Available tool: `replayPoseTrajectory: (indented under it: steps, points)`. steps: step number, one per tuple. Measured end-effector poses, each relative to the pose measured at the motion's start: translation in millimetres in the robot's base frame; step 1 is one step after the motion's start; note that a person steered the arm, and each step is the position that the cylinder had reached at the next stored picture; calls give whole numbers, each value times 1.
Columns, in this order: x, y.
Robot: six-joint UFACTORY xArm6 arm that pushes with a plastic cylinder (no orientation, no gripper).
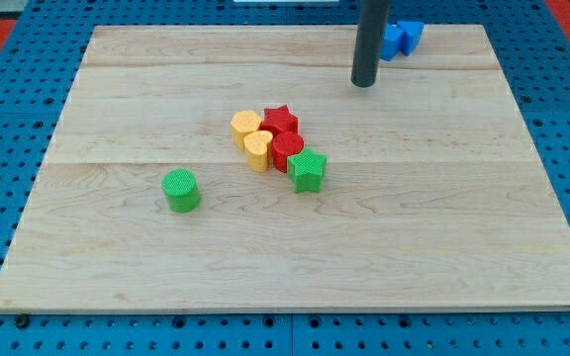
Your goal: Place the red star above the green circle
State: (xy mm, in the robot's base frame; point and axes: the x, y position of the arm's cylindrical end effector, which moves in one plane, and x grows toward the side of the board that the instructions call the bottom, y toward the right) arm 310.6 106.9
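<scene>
My tip (364,84) is hovering near the bench's (483,247) top edge, right of the middle, and it is touching no block. The arm is ending in a plain dark rod and is carrying no fingers, so nothing is being grasped or released.

The red star (280,120) is sitting a little above the bench's centre, at the top of a tight cluster. It is pressing against the yellow hexagon-like block (246,126) on its left and the red cylinder (286,151) just below it. A yellow heart (257,150) is lying directly under the yellow hexagon-like block and beside the red cylinder. A green star (307,170) is closing the cluster at its lower right, touching the red cylinder.

The green circle (180,189) is standing alone, well apart from the cluster, toward the bench's left edge and slightly below the middle. The red star is lying up and to the right of it, not straight above it.

Two blue blocks (401,39) are resting together at the bench's top edge near the top right corner, just right of the rod; their shapes are hard to make out.

No container is showing on the bench.
</scene>
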Motion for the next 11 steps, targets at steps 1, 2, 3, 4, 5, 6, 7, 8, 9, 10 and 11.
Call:
replayPoseTrajectory:
  steps: [1,2,3,4,5,6,7,8,9,10,11]
  points:
    - [0,20]
    - [2,25]
    - [23,25]
    - [40,25]
    - [54,23]
    - [84,7]
    - [95,-4]
    - [124,14]
    - [145,-8]
    - [144,-32]
    - [159,-24]
